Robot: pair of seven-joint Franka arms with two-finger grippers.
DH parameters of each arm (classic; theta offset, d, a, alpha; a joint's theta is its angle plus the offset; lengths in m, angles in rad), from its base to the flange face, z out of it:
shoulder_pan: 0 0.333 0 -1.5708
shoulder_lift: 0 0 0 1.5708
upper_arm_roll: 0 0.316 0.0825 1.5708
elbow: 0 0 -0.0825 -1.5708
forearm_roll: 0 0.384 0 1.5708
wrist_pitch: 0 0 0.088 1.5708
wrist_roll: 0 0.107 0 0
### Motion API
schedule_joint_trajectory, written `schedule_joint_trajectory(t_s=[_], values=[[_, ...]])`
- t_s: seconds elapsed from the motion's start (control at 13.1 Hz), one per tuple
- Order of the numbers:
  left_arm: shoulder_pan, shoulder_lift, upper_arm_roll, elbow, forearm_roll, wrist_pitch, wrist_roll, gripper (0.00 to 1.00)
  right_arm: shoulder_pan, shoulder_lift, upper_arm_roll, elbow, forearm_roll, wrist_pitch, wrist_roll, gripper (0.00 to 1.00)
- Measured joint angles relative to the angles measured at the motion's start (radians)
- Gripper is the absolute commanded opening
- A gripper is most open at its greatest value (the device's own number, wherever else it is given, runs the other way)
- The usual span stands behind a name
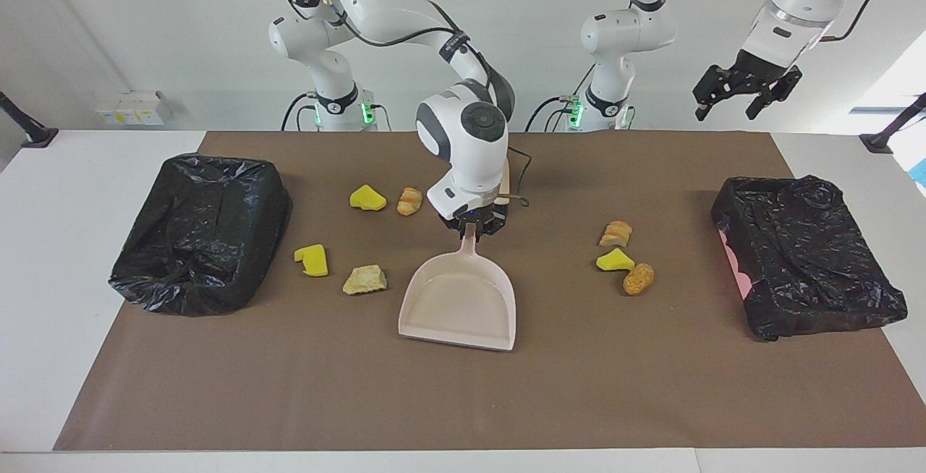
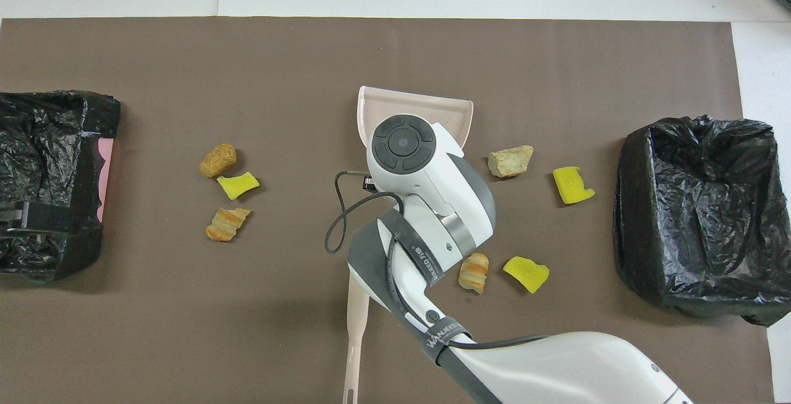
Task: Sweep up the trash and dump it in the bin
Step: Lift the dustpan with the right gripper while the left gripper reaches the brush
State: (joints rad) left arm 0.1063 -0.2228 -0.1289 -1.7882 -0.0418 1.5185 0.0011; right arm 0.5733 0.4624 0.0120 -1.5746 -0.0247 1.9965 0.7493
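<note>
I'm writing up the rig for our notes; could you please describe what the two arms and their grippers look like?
Both arms are glossy white, rounded Franka links with dark grey joint bands. The right arm carries a black cable strapped along it, a round dark cap on its wrist, and a strap with white lettering. Green lights glow at both bases. The right gripper and the left gripper are black, the left with chunky linked fingers.

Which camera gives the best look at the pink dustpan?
The facing view: the whole pan shows, and part of the handle, with the right gripper shut on the handle near the pan. In the overhead view the right arm covers most of it; only its wide rim and part of its handle show.
</note>
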Motion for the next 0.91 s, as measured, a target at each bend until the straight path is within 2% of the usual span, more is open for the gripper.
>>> schedule_joint_trajectory(t_s=[0.3, 0.69, 0.91], values=[[-0.08, -0.002, -0.007, -0.105, -0.017, 0.035, -0.014, 1.0, -0.06, -0.045, -0.002, 0.006, 0.0, -0.055, -0.141, 0.11], [-0.253, -0.036, -0.011, -0.223, -0.02, 0.086, -0.171, 1.0, -0.135, -0.108, -0.003, 0.007, 0.0, -0.146, -0.4, 0.1], [-0.349, -0.054, -0.012, -0.304, -0.02, 0.183, -0.265, 1.0, -0.154, -0.113, -0.004, 0.003, 0.0, -0.155, -0.546, 0.1]])
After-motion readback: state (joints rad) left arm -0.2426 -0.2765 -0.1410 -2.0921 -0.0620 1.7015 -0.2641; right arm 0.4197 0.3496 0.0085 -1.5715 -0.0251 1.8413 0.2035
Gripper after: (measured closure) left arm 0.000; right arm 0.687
